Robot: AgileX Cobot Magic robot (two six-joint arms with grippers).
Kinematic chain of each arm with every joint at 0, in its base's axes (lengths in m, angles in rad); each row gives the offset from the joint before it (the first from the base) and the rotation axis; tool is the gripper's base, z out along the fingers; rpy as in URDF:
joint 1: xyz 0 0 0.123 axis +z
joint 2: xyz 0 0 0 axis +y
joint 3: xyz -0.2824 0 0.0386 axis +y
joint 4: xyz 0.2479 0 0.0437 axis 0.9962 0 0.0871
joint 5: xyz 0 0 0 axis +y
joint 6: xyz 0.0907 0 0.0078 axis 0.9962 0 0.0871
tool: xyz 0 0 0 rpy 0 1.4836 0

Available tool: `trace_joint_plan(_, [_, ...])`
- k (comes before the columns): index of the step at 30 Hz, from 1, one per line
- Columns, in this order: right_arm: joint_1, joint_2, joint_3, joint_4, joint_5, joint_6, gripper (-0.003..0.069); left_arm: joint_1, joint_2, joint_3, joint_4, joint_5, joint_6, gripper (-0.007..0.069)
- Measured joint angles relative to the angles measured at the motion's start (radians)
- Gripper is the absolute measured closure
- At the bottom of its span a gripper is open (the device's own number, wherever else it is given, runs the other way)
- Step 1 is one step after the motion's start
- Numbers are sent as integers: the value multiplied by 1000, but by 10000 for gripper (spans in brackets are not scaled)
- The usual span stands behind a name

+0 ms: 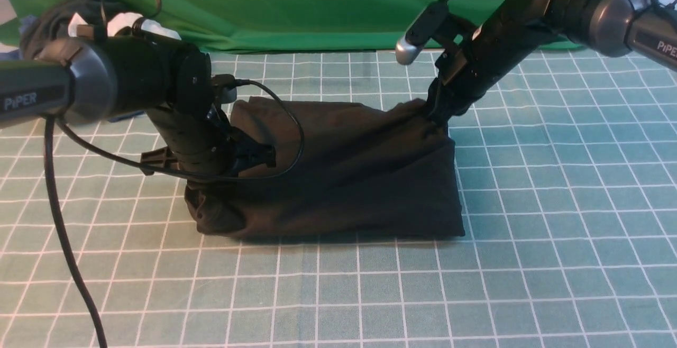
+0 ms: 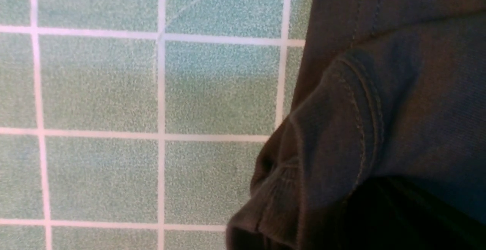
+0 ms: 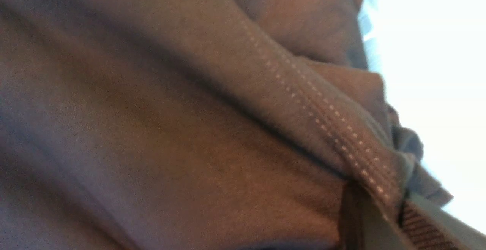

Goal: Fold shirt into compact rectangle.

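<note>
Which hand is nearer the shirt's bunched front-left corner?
Left. The left hand is over the left side of the shirt, just behind that corner. The right hand pinches its far right corner, across the whole garment.

You have one dark shirt (image 1: 359,179), lying on one teal grid mat (image 1: 555,231). Count two grippers: the left gripper (image 1: 262,155) at the shirt's left end, the right gripper (image 1: 438,112) at its far right corner. One green backdrop cloth (image 1: 317,9) hangs behind the shirt, and one black cable (image 1: 293,126) loops across its left part.
</note>
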Motion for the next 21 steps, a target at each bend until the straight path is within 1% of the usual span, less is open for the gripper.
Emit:
trace_joint_plan(6, [-3, 1, -5, -1, -41, -3, 622, 0, 0, 0, -20, -2, 18, 618])
trace_joint_plan(9, [-3, 1, -5, -1, -78, 0, 622, 0, 0, 0, -35, -3, 57, 618])
trace_joint_plan(17, [-11, 1, -5, -3, -51, 12, 621, 0, -72, 0, -56, -5, 84, 618])
trace_joint_plan(21, [-11, 1, -5, -5, -64, 35, 603, 0, -136, 0, -44, -3, 93, 618])
